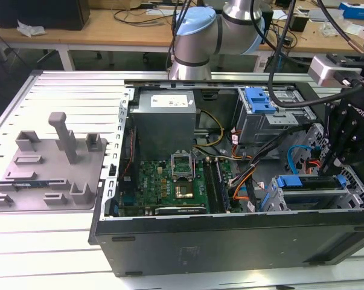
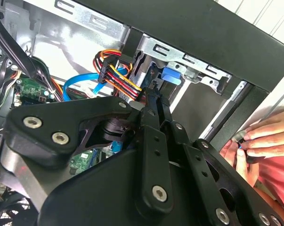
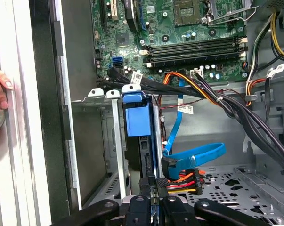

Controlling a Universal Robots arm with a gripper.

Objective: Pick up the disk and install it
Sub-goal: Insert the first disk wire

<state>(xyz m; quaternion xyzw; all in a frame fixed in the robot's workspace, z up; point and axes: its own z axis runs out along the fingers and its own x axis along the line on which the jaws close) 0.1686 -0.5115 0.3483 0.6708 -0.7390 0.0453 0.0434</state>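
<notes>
Exterior view, left to right: one grey fixture (image 1: 49, 163) with posts on the table (image 1: 25, 254), no disk on it. One open PC case (image 1: 230, 181), motherboard (image 1: 169, 181) inside. Two drive cages: upper (image 1: 269, 115), lower (image 1: 314, 190).

Gripper (image 1: 335, 166) sits just above the lower cage. In the first wrist view the fingers (image 3: 149, 188) are nearly together, pinching the edge of the disk (image 3: 134, 120), blue rail up, standing in the cage slot.

Judgement: pick-up done; disk largely inserted, not released.

One person's two hands out beside the case.
</notes>
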